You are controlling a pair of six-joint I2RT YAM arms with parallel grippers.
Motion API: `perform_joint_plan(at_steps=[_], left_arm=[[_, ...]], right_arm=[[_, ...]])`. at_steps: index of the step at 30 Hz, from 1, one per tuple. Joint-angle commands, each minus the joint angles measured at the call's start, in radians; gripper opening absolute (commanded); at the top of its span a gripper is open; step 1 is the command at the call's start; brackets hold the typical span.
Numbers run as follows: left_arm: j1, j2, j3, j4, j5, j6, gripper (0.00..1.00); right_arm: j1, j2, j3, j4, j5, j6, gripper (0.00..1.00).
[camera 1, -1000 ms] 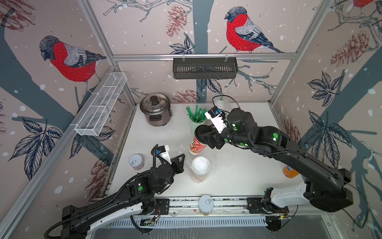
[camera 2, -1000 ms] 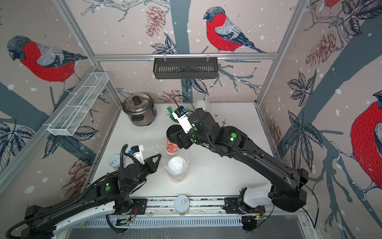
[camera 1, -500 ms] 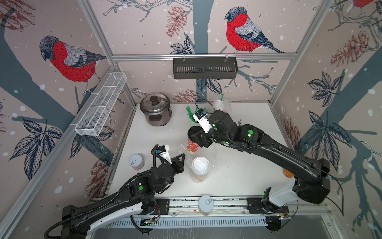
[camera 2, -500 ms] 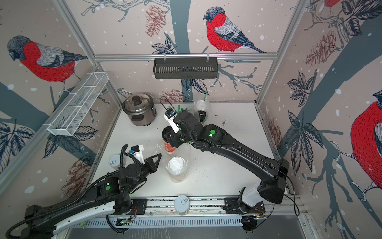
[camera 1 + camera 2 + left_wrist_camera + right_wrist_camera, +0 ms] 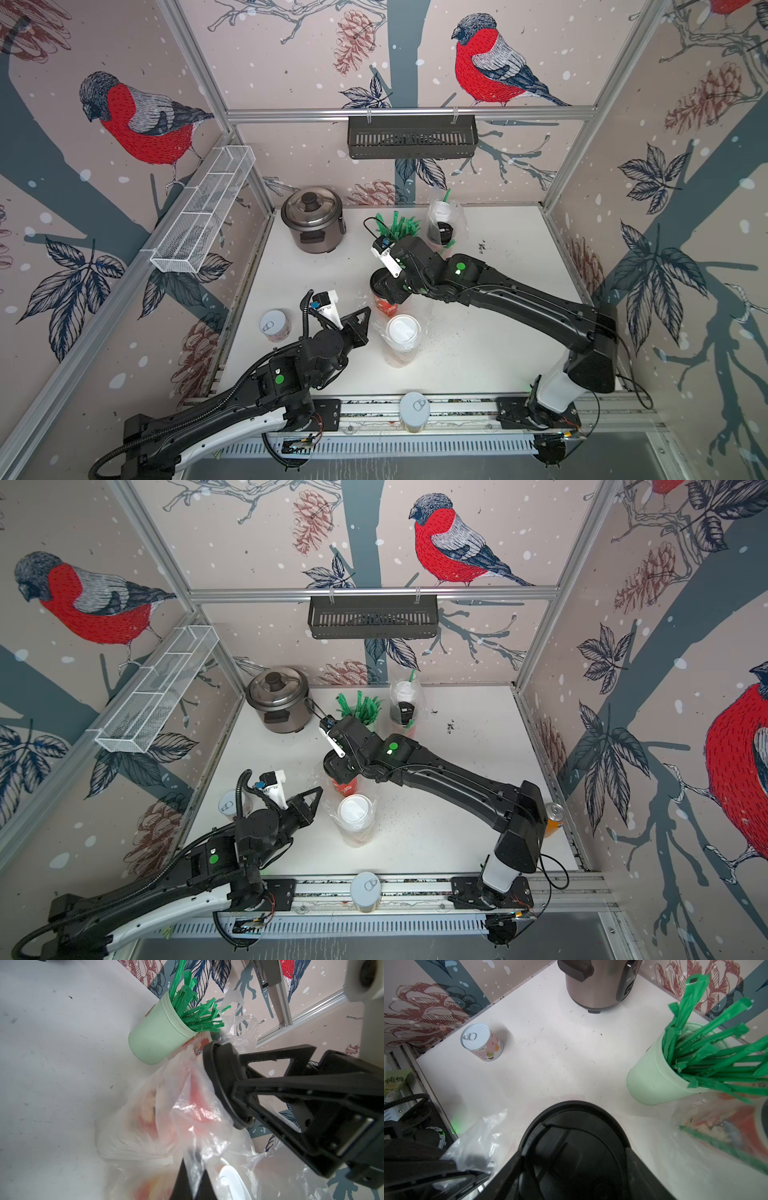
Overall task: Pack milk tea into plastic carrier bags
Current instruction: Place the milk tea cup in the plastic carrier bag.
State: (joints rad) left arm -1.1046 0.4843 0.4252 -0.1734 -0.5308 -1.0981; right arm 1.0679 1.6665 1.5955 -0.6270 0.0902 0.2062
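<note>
The right gripper (image 5: 387,287) has its black, triangle-framed fingers closed on the rim of a tall paper milk tea cup (image 5: 386,306), whose red printed wall shows below the jaws. In the right wrist view its black lid (image 5: 571,1142) is a smooth, glossy disc with a raised rim. This cup is upright in the mouth of a clear plastic carrier bag (image 5: 182,1109), and in the left wrist view its red shows blurred through the thin, crinkled film. Whether its base meets the table (image 5: 478,332) cannot be told. Just beside it, nearer the front rail and in the same bag, stands a white-lidded milk tea cup (image 5: 402,332) with a round, matte lid. The left gripper (image 5: 365,313) is fully closed, its dark fingertips pinching a fold of that bag's edge on the side away from the right arm. At the back of the scuffed white table, a second plastic carrier bag (image 5: 456,216) wraps two more upright cups, one white-lidded with a green straw and one black-lidded. Just beside it stands a pale green smooth cup (image 5: 153,1039) bristling with green wrapped straws (image 5: 193,1012). A rounded, brushed-metal rice cooker (image 5: 311,224) sits in the back corner. A short pink can (image 5: 481,1043) with a pull-tab top stands near the side wall.
</note>
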Motion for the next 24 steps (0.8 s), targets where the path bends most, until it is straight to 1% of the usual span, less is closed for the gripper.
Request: perform_joint_plan(at_steps=[1,4,7,12,16,19,24], left_arm=[[-0.001,-0.005,0.007,-0.009,-0.034,0.008,0.00],[-0.001,-0.007,0.009,-0.014,-0.036,0.006,0.00],[-0.001,-0.010,0.010,-0.022,-0.038,0.006,0.00],[-0.002,-0.016,0.006,-0.027,-0.040,0.003,0.00],[-0.001,-0.019,0.000,-0.031,-0.041,0.001,0.00],[-0.001,-0.021,-0.005,-0.029,-0.043,0.000,0.00],[-0.001,-0.021,-0.018,-0.019,-0.043,0.004,0.00]], right_arm=[[0.006,0.018,-0.012,0.044,0.008,0.017,0.57],[0.011,0.032,-0.035,0.060,0.018,0.021,0.57],[0.015,0.038,-0.064,0.087,0.013,0.023,0.61],[0.015,0.057,-0.075,0.088,0.017,0.028,0.64],[0.015,0.064,-0.073,0.080,0.019,0.027,0.70],[0.015,0.060,-0.050,0.058,0.027,0.024,0.79],[0.009,0.032,0.017,0.014,0.030,0.003,0.85]])
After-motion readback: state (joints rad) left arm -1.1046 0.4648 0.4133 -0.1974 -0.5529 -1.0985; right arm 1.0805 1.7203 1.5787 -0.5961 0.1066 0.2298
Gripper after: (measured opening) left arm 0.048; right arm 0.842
